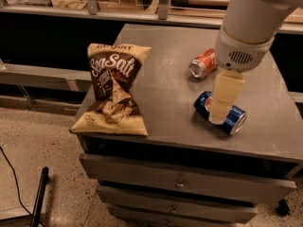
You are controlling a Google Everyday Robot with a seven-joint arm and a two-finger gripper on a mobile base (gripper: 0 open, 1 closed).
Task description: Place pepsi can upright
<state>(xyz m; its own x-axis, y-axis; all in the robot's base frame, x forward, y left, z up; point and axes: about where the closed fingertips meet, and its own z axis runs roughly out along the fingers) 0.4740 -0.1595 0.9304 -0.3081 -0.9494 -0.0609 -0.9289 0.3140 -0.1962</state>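
Well, the cream gripper [219, 116] hangs over the dark blue aluminium pepsi can [235, 119], lying sideways beneath it on the grey metal counter [165, 82]; whether its fingers are apart or together, I cannot tell.

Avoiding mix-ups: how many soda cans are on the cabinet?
2: the pepsi can lies front right under the gripper; the orange-red can lies behind it. The arm could hide more.

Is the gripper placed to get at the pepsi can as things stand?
Probably yes: the gripper hangs directly over the pepsi can lying on its side, and the orange can and chip bag sit apart from it.
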